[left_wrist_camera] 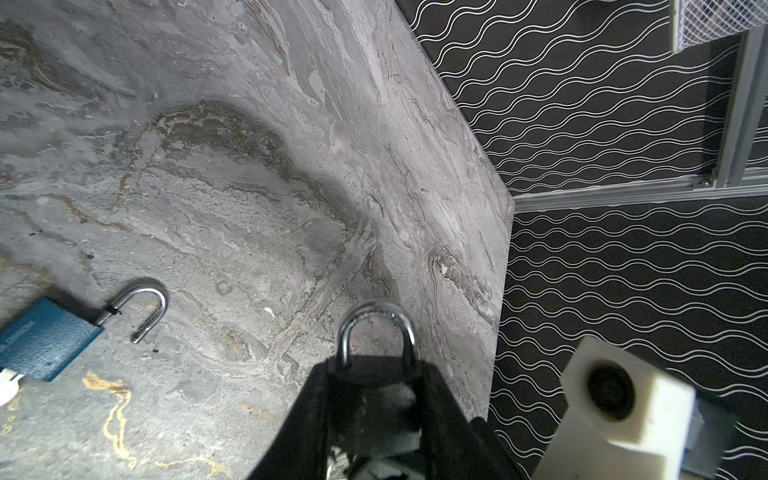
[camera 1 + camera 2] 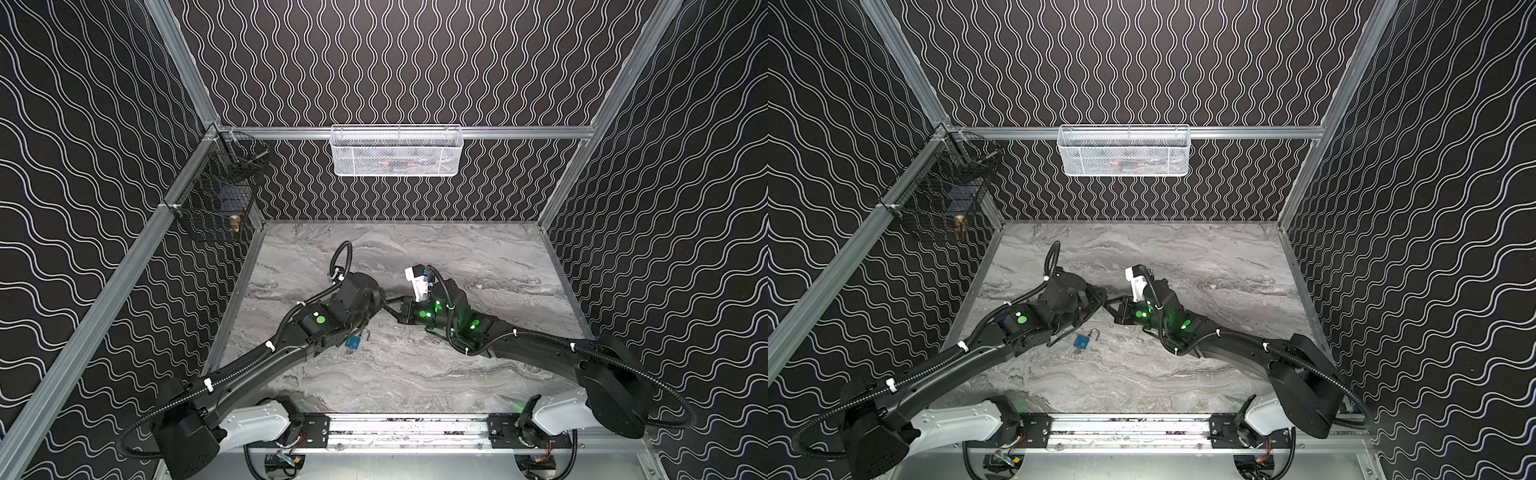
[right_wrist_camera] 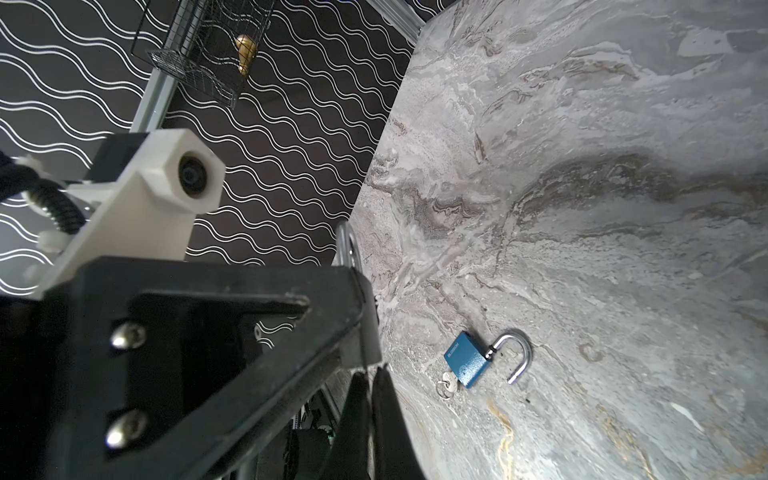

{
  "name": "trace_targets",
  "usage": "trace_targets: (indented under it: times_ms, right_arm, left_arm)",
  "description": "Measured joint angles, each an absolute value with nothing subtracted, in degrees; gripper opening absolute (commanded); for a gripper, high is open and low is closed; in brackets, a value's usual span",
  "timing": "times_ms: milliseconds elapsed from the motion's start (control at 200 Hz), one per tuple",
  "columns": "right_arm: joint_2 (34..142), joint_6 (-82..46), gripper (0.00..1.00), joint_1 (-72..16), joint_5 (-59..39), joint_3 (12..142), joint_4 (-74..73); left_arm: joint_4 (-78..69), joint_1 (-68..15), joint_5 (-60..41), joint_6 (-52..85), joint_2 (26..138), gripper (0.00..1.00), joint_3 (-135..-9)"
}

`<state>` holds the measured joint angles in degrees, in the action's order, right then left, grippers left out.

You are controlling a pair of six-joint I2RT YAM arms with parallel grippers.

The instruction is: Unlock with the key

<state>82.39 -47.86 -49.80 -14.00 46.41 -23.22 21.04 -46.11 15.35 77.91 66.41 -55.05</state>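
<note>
Left gripper (image 1: 376,386) clamped on black padlock (image 1: 376,308), right gripper (image 3: 371,376) pinched closed beside it, blue padlock (image 1: 45,338) lay unlatched on table (image 1: 249,166).

blue padlock (image 3: 466,362): textured painted metal, glossy steel shackle
surface (image 3: 582,249): grey marble-look, matt
basket (image 2: 395,151): white metal mesh

Arms (image 2: 249,365): black shells | bases (image 2: 253,419): white | cables (image 2: 350,253): black corrugated, white ties (image 2: 270,345) | markings: round green dots (image 2: 320,319) | wrist cameras (image 2: 417,278): white housings | screws (image 3: 128,336): two, silver
</note>
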Motion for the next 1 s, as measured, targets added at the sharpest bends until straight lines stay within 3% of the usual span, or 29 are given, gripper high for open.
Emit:
trace_targets:
  times_ms: [766,1001]
  right_arm:
    - [80.9,-66.6,0.0,-49.6,-13.5,39.4,-40.7]
    - [80.5,-66.8,0.0,-49.6,-12.4,40.2,-41.8]
  left_arm:
    - [14.4,-46.5,13.4,80.2,64.2,0.0,-53.4]
    - [12.7,-46.8,15.2,80.0,63.9,0.0,-54.0]
